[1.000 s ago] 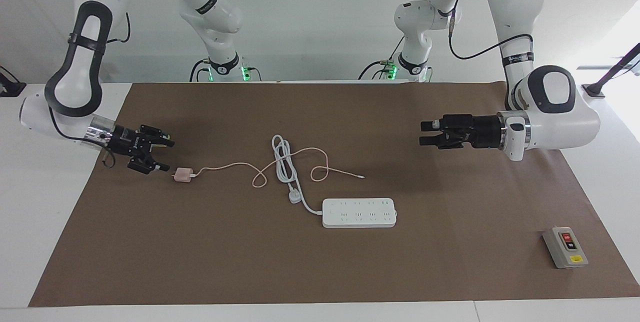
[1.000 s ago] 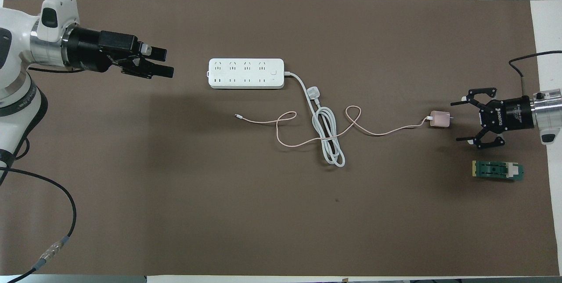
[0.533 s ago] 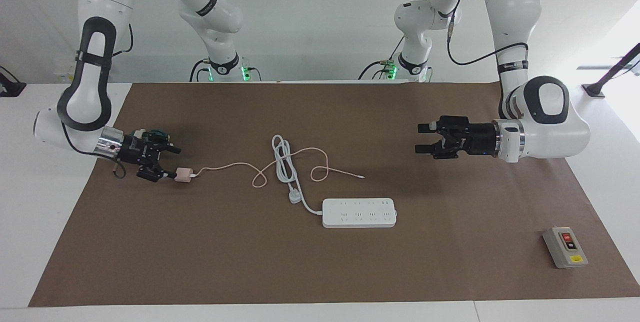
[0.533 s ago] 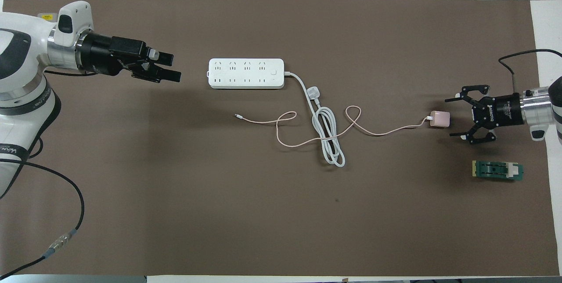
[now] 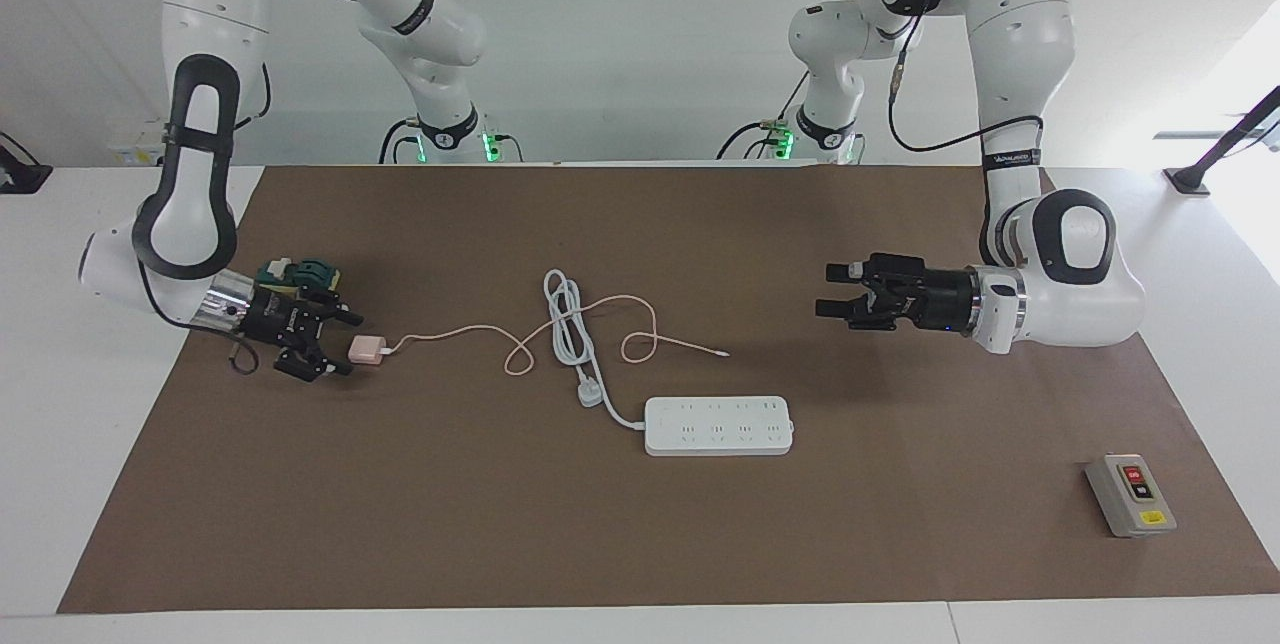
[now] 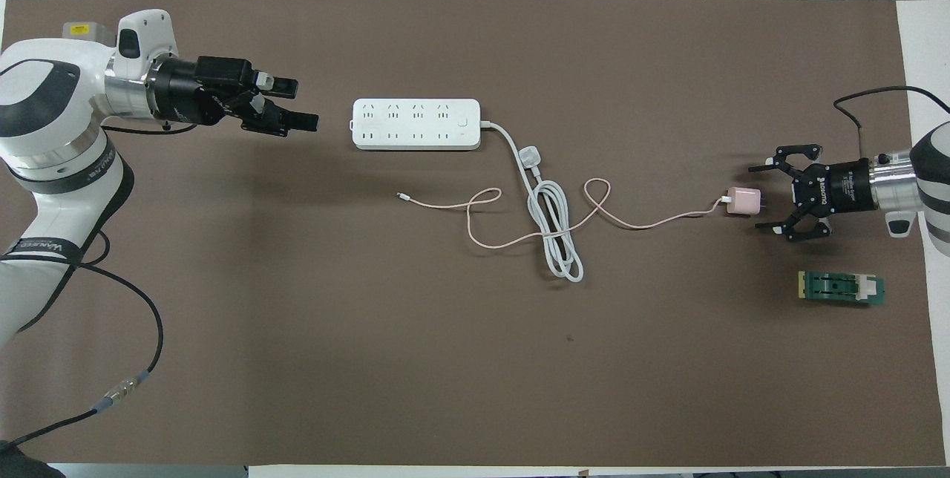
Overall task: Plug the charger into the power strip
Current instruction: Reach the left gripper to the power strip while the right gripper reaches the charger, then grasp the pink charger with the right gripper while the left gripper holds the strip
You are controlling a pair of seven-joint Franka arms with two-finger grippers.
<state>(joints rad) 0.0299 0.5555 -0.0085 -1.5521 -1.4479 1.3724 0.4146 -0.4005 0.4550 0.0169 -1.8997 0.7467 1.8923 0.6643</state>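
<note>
moved: right gripper (image 5: 338, 344) is closing in on the charger (image 5: 367, 349) since a second ago, dropping low to the mat; left gripper (image 5: 832, 290) is drifting in over the mat toward the power strip (image 5: 719, 425).
right gripper: fingers spread wide, tips reaching alongside the charger's prong end, not yet clamping it.
charger: lying on the mat toward the right arm's end, prongs pointing at the right gripper, thin pink cable (image 6: 594, 207) trailing toward the middle and crossing the strip's coiled white cord (image 6: 553, 229).
power strip: flat on the mat mid-table, farther from the robots than the charger, sockets up.
grip advice: centre the cube between the fingers, leaving the prongs free; lift slowly, since the cable is looping over the cord and could drag it.
right arm pose: forearm running steeply down, wrist low, green block (image 6: 842, 289) just beside it.
left arm pose: wrist horizontal, fingers parted wide, hovering empty.
</note>
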